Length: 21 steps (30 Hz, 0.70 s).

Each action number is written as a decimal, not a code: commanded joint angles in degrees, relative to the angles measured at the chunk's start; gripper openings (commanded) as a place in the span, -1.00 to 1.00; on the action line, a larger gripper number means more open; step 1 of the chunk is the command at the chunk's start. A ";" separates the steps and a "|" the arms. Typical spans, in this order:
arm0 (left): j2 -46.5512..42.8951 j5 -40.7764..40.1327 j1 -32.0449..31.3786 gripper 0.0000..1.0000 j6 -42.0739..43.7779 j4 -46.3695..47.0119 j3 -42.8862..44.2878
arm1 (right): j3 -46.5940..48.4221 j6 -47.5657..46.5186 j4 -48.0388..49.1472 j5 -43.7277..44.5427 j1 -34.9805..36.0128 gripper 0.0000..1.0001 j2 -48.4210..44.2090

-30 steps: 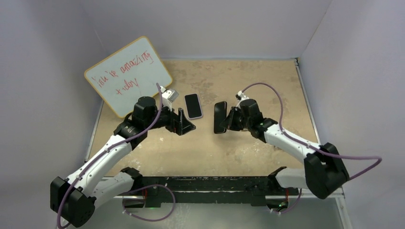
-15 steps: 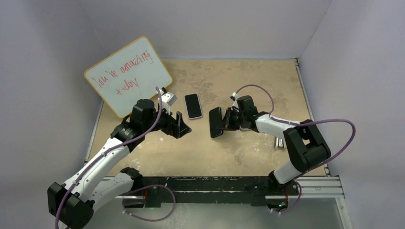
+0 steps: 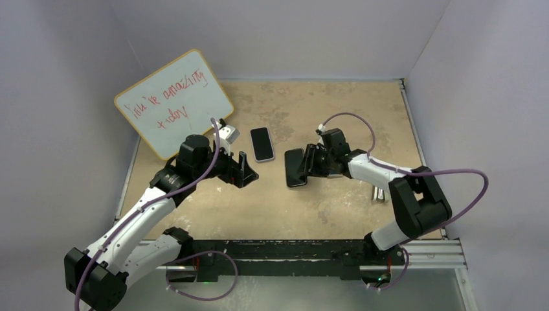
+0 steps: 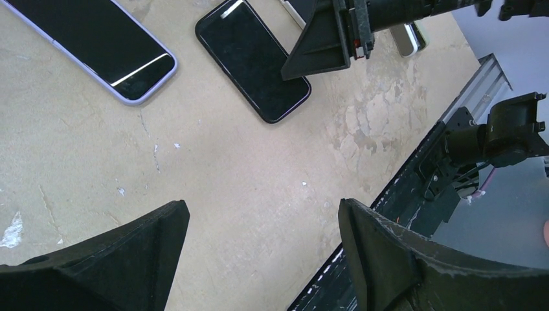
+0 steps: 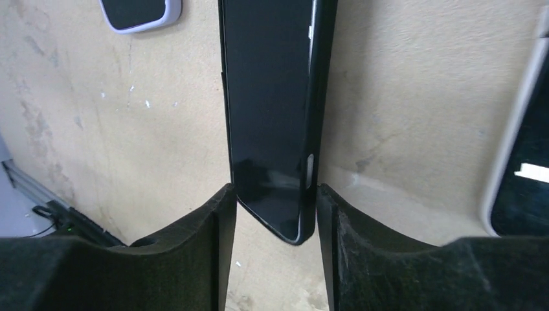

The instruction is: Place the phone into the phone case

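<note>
On the desk (image 3: 336,110) nothing is fitted yet: the phone (image 3: 261,144) lies flat and bare just right of the whiteboard (image 3: 173,103), so the whole insertion is left to do. My left claw (image 4: 262,214) hangs spread wide and empty below the whiteboard's lower corner. Farther right of the whiteboard, my right claw (image 5: 272,194) is letting go of one end of the dark slab I take for the phone case (image 5: 272,97).

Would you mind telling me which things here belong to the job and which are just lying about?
Job: phone, black case, right claw letting go of it, open left claw.
Lying about: whiteboard, small pale object.
</note>
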 commanded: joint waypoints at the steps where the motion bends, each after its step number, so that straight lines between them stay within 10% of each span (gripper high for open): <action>1: -0.99 -1.07 0.12 0.78 1.12 0.52 1.94 | 4.00 -2.73 -7.07 6.01 -0.20 0.07 -4.77; 7: -0.42 -2.29 0.12 0.78 -0.69 1.26 1.40 | 2.90 -4.06 -8.28 6.91 -0.11 0.36 -10.20; 11: -0.43 -2.84 0.12 0.79 -2.67 1.43 1.81 | 2.25 -4.46 -10.89 7.34 -0.07 0.96 -17.34; 21: -1.00 -6.35 0.12 0.84 -8.39 -0.98 6.97 | 3.28 -6.34 -18.85 11.94 -0.06 0.98 -41.67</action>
